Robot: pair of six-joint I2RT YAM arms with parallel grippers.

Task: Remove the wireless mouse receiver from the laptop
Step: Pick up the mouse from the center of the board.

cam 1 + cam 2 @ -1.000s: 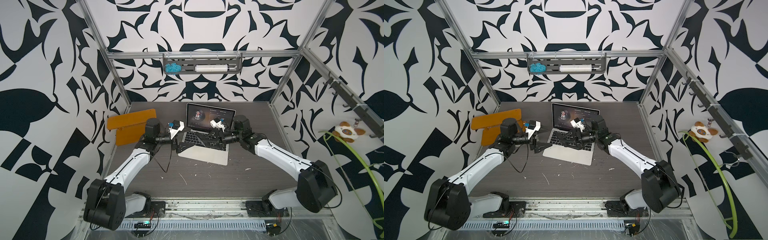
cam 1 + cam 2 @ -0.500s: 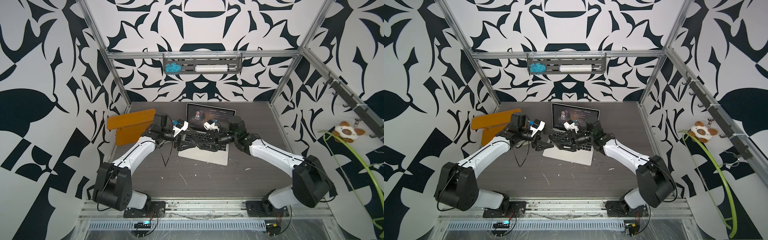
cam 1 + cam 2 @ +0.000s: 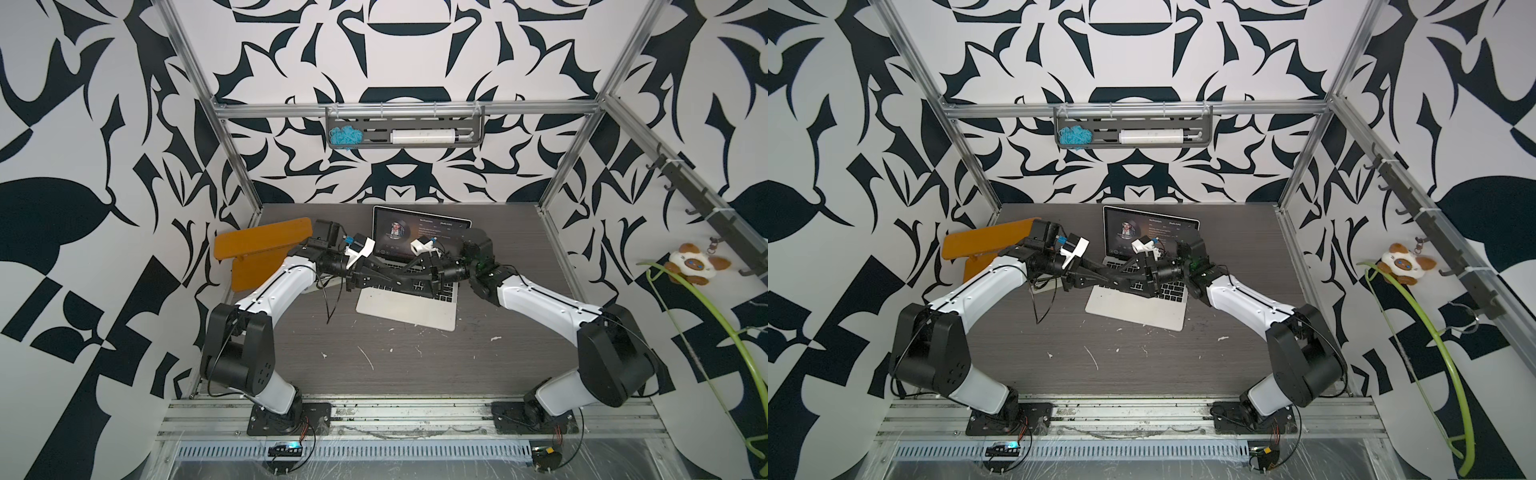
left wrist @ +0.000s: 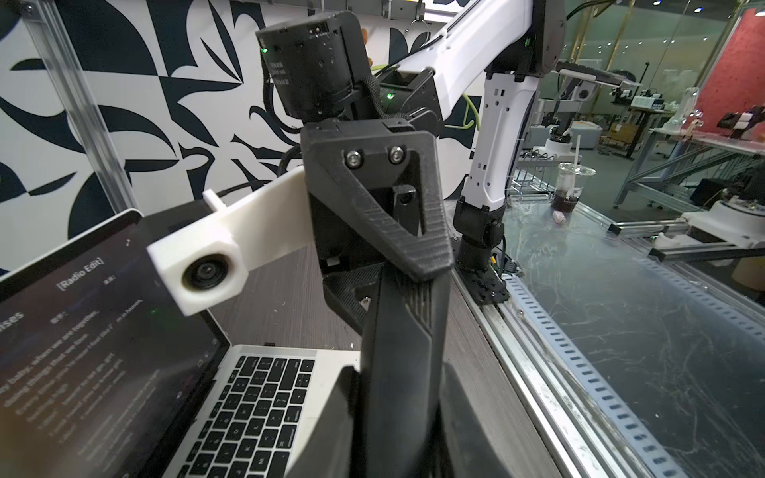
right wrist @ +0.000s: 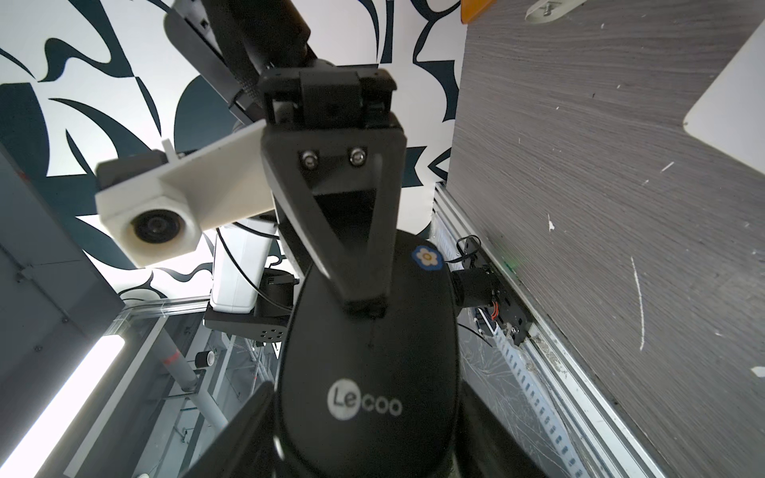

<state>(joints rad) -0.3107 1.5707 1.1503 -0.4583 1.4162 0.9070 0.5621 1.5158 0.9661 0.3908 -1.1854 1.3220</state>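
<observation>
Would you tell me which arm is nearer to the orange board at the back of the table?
Left. The left arm passes close beside the orange board; the right arm reaches in from the opposite side, beyond the laptop.

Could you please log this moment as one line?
left gripper: pinching mouse | right gripper: holding mouse | place: above laptop

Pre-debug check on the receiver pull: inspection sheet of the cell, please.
Surface: wood-grain table, white flecks.
Job's things: laptop open, screen lit; wireless mouse receiver not made out.
Clutter: orange boards back left; black mouse aloft over the keyboard.
Grippers: right gripper clamps the mouse's sides; left gripper has a finger on its top, grip unclear.
Cables: black cable loops below the left arm.
Surroundings: patterned walls, wall rack, plush toy, green hose.
</observation>
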